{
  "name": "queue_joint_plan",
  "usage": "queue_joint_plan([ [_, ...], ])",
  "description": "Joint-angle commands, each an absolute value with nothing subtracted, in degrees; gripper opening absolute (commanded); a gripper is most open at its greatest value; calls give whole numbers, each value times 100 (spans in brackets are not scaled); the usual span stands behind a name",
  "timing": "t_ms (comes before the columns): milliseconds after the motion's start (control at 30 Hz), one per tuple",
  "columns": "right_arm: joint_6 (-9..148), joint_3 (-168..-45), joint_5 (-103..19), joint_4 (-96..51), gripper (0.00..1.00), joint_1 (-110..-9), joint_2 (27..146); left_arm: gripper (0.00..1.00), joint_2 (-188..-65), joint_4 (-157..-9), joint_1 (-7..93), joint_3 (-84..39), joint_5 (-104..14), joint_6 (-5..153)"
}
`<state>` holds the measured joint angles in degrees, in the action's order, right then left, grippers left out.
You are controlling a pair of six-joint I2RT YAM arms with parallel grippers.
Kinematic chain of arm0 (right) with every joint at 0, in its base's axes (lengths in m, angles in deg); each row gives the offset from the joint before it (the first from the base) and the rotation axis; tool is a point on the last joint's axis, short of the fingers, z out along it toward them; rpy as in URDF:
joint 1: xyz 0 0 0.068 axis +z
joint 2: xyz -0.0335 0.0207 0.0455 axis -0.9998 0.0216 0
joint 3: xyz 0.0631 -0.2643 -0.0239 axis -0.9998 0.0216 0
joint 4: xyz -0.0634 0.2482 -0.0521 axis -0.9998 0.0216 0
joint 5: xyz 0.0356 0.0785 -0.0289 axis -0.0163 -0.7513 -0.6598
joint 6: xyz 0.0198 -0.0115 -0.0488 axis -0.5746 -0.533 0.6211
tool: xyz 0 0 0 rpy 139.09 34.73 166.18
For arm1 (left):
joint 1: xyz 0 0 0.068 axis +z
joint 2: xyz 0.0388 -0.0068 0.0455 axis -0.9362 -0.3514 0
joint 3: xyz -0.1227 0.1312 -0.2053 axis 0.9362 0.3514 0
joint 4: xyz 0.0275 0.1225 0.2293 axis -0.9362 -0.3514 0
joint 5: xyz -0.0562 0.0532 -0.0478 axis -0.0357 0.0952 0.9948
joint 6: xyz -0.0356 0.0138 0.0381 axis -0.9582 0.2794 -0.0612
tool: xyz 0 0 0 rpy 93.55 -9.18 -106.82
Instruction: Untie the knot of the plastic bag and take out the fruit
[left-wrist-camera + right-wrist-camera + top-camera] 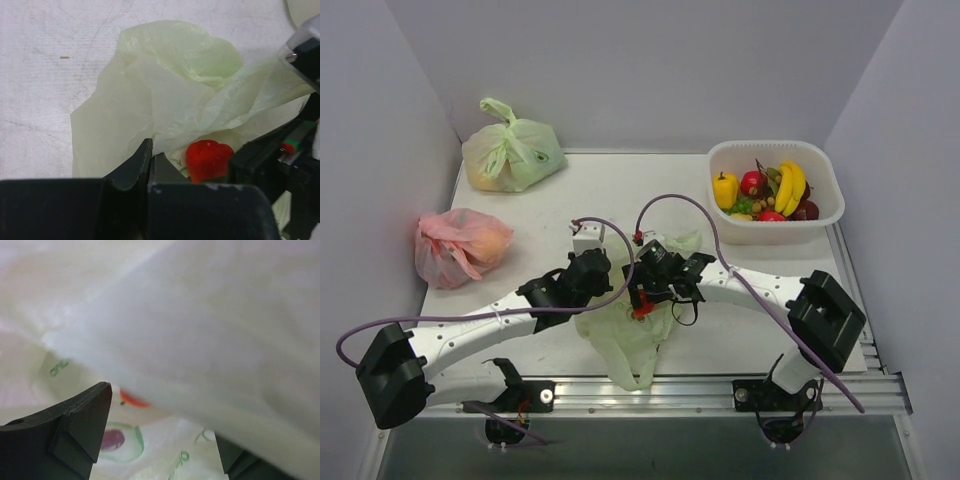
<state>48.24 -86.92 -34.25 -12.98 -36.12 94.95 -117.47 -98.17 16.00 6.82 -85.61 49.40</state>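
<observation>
**While the left gripper (151, 156) pinches the plastic bag (165, 95), the right gripper (164, 412) stands agape beside it**

Where the two arms meet over the middle of the table (650, 190), the pale-green bag lies slack and crumpled, with one end trailing toward the near edge. In the left wrist view, the left gripper's two black fingers (132, 167) are pressed together, and a fold of the bag's film is caught at their tips. Just to their right a small red fruit (209, 159), glossy and lobed, lies against the film, close beside the black body of the right gripper.

In the right wrist view, that gripper's fingers are spread wide with nothing held between them. A pale fold of film fills the upper part of the view. Below it is film printed with green marks and an avocado-like figure. A blurred orange-red patch sits past the left finger, and I cannot tell what it is.

At the far right of the table, well apart from the bag, a white basin (780, 236) holds bananas (792, 185), a yellow bell-like fruit (724, 189) and other small pieces. A plump green bag (515, 152) sits in the far left corner, and a pink-red bag (460, 245) lies by the left edge.
</observation>
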Motion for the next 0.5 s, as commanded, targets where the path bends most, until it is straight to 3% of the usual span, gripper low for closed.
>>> queue_joint_plan([
  [0,4421,-8669,-2759,-1819,78,-3603,9756,0,-11616,-9809,1625,656,-8590,4830],
  [167,4465,-8731,-2827,-2003,72,-3620,10082,0,-11599,-9809,1625,665,-8616,4821],
  [267,4527,-8670,-2960,-2039,57,-3620,10030,0,-11590,-9818,1625,682,-8660,4838],
  [300,4562,-8635,-3038,-2065,46,-3620,9969,0,-11599,-9827,1634,700,-8704,4856],
  [367,4641,-8538,-3092,-2065,35,-3620,9697,0,-11599,-9818,1669,700,-8713,4891],
  [400,4754,-8512,-3144,-2057,23,-3620,9582,0,-11607,-9818,1704,700,-8713,4909],
  [467,4852,-8441,-3197,-2039,15,-3638,9248,0,-11625,-9801,1757,700,-8704,4970],
])
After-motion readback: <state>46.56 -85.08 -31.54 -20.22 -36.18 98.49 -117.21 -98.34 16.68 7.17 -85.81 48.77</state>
